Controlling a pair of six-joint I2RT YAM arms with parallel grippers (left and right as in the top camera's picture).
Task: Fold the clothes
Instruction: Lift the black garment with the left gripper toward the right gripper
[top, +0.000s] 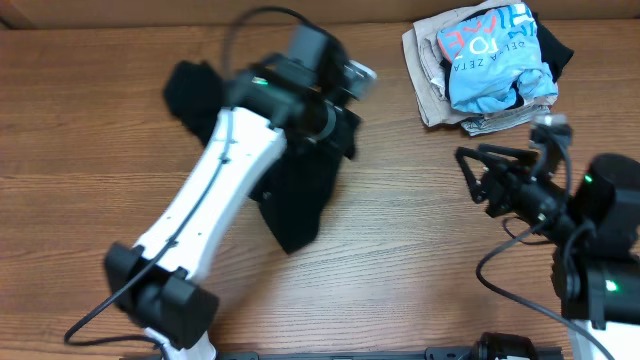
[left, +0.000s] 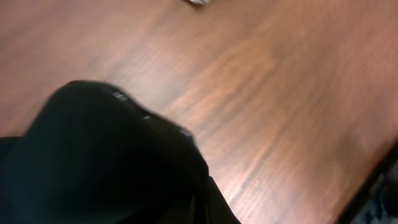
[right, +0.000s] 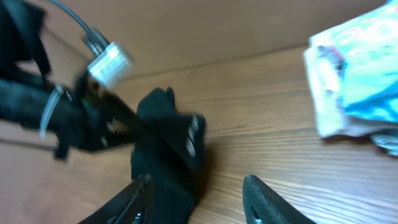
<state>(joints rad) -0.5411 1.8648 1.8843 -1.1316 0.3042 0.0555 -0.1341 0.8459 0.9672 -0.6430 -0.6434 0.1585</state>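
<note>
The clothes (top: 295, 200) are a black shirt held up crumpled over the wooden table, partly under my white left arm. My left gripper (top: 338, 122) is at the shirt's far right edge, shut on a bunch of the black fabric. In the left wrist view the black cloth (left: 93, 162) fills the lower left and hides the fingers. My right gripper (top: 468, 175) stands open to the right of the shirt, apart from it. In the right wrist view its open fingers (right: 138, 199) frame bare wood, with the black shirt (right: 161, 168) and the left gripper (right: 180, 134) just ahead.
A pile of other garments (top: 490, 65), light blue with red lettering on top, sits at the back right; it also shows in the right wrist view as the pile (right: 354, 74). A brown wall runs along the table's far edge (top: 150, 12).
</note>
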